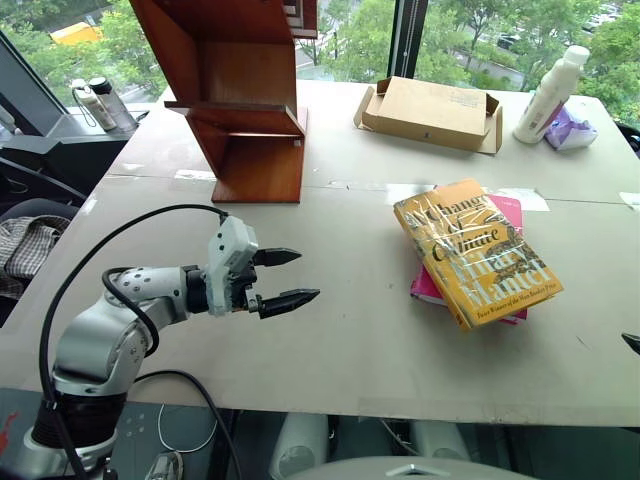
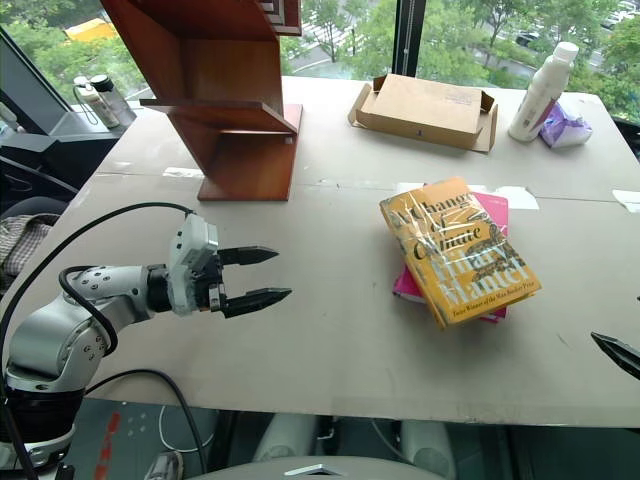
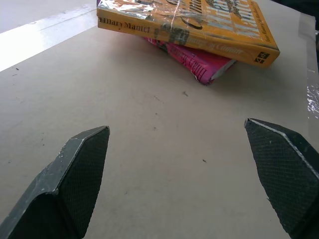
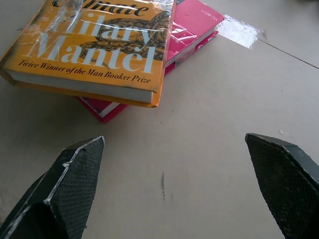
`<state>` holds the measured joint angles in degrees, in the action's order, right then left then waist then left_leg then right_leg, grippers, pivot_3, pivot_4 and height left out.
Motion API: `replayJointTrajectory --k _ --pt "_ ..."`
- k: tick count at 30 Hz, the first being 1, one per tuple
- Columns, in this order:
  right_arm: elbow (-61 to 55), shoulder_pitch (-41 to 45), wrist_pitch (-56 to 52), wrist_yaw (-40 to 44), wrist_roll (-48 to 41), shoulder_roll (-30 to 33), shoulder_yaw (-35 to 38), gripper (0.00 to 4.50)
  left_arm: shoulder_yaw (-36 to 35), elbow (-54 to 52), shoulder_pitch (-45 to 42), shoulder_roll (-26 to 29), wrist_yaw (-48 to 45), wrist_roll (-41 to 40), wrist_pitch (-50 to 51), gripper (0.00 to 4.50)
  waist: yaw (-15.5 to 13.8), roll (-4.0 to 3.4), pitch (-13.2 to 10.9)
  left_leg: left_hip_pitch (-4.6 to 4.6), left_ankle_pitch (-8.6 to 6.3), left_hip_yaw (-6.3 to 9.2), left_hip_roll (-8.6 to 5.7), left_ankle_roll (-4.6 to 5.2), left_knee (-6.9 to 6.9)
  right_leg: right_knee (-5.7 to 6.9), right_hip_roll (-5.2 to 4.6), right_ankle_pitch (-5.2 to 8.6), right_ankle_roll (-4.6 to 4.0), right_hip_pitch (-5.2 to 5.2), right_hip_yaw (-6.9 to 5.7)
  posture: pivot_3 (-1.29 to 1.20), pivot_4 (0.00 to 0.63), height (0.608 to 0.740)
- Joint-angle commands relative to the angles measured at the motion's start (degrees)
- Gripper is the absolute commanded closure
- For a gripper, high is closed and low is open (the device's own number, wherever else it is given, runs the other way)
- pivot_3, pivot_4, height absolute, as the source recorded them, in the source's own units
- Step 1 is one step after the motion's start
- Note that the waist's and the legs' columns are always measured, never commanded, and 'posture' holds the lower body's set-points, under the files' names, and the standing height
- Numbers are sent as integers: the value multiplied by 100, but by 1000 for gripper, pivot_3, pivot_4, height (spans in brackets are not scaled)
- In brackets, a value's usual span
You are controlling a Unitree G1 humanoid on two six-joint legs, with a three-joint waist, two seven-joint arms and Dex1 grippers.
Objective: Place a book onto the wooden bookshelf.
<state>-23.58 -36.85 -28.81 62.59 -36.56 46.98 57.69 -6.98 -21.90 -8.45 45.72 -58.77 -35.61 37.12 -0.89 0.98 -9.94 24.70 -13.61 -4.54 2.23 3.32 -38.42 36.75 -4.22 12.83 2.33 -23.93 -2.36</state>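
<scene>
The left claw [image 1: 290, 277] hovers spread wide and empty over the table [image 1: 340, 330], the thick yellow-gold hardback book [image 1: 477, 251] well apart at its three o'clock.

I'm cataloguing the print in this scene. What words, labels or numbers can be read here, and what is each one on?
"Hilary Mantel" on the yellow book's cover, and again on its spine.
"Twice Winner of the Man Booker Prize" along the cover's lower edge.
The cover's title is partly lost in glare; roughly "A Change of Climate".
The pink book's spine code is too small to read.
The white bottle's label is unreadable.
</scene>
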Motion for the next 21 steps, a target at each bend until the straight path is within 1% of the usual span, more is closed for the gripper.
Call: replayJointTrajectory --k 1,3,6,9,11,14,15,16,17,18,21 --pt "-231 43 -118 -190 -150 -49 228 0 -89 -42 -207 -19 49 -133 0 36 -1 0 0 0 0 0 0 0 0 0 0 4 6 0 0 0 150 733" --pt "-693 247 -908 -852 -702 -19 315 0 41 -87 -595 -235 179 -292 104 36 -14 -3 -1 0 0 2 0 0 -1 1 0 6 10 1 -2 0 150 733" --pt "-1251 484 -1785 -1423 -1544 238 472 0 80 -212 -901 -433 210 -624 332 36 -5 -6 1 1 -1 2 0 -3 -4 3 -3 0 4 3 -2 0 150 733" --pt "-1636 825 -2480 -2148 -2052 612 448 0 160 -310 -1161 -483 150 -781 391 36 17 -5 2 -4 7 -2 1 11 -4 4 7 -8 -9 5 6 0 150 733" --pt "-1566 1214 -2900 -2676 -2494 859 253 0 260 -388 -1243 -444 43 -770 329 36 12 -4 1 0 8 -2 0 12 -3 4 17 -7 -10 2 6 0 150 733" --pt "-1406 1946 -3268 -3522 -2294 1279 -444 810 375 -498 -1303 -387 -79 -694 184 0 6 1 0 -1 8 -7 -7 13 -3 3 34 -7 -9 3 7 0 150 733" --pt "-1283 2376 -3406 -3912 -2330 1365 -819 1104 406 -520 -1330 -388 -97 -669 148 0 6 1 0 -1 9 -11 -9 14 -4 3 33 -7 -9 3 7 0 150 733" --pt "-1185 2748 -3512 -4194 -2294 1460 -1209 1580 436 -536 -1358 -399 -89 -664 141 0 9 5 -1 -1 9 -14 -10 15 -5 3 33 -8 -9 2 7 0 150 733" --pt "-1071 3136 -3570 -4455 -2061 1575 -1712 2142 464 -544 -1385 -418 -67 -665 132 0 15 5 -2 -3 9 -17 -9 15 -8 3 34 -8 -8 2 5 0 150 733" --pt "-916 3516 -3567 -4635 -1777 1671 -2237 2550 492 -555 -1402 -443 -25 -664 126 0 16 6 -2 -4 9 -20 -10 15 -8 3 34 -8 -8 2 6 0 150 733" --pt "-380 4593 -3411 -4944 -1011 1655 -3526 3953 532 -660 -1401 -523 102 -677 113 0 22 5 -3 -3 9 -22 -9 16 -9 4 34 -8 -8 -2 7 0 150 733"
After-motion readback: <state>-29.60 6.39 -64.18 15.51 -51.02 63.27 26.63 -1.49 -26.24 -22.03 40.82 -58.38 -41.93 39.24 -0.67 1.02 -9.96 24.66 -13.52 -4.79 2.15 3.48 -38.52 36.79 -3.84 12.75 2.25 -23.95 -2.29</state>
